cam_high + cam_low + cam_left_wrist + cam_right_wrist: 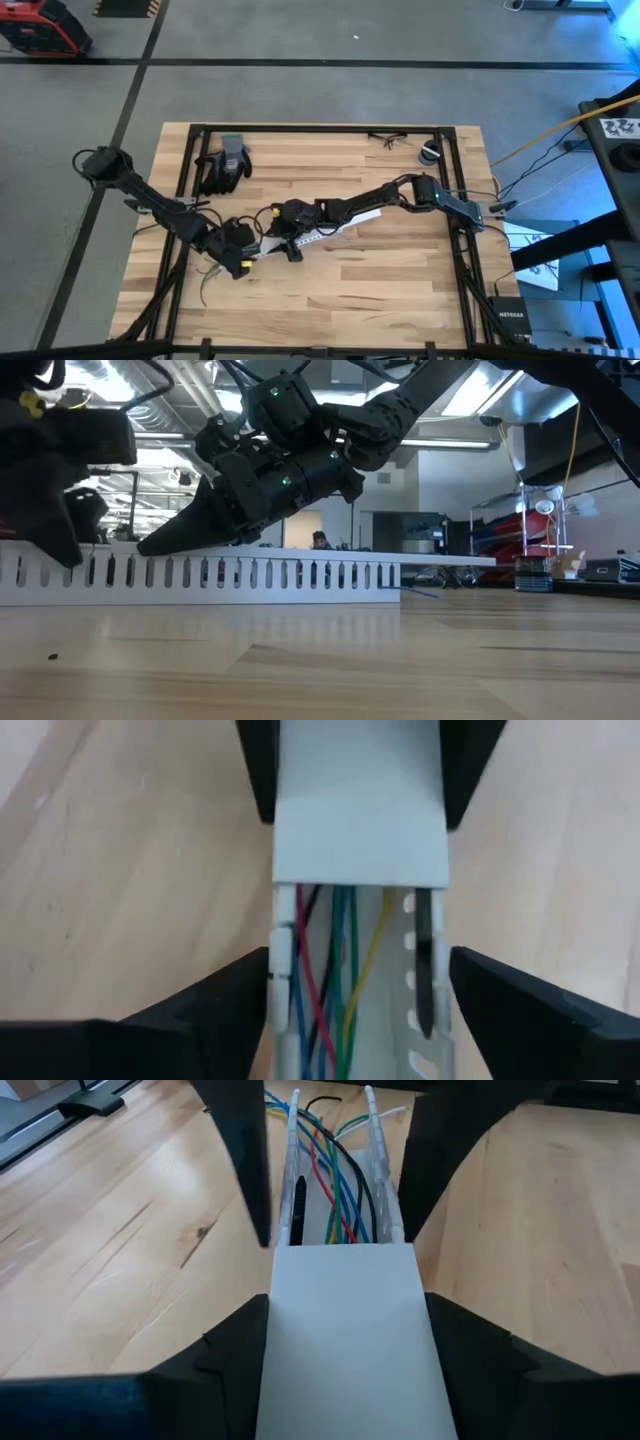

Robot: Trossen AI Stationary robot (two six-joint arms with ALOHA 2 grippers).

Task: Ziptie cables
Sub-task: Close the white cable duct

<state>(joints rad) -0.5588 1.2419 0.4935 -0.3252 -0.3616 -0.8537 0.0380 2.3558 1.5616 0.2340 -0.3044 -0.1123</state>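
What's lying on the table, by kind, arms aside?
white slotted channel: 1
wire bundle inside it: 1
glove heap: 1
safety glasses: 1
small round object: 1
Total: 5

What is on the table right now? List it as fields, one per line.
channel: white slotted channel lying mid-table, partly covered by a flat lid
wires: coloured wires lying inside the channel
left gripper: fingers either side of the channel
right gripper: straddling the channel at the lid
other: dark gloves, glasses
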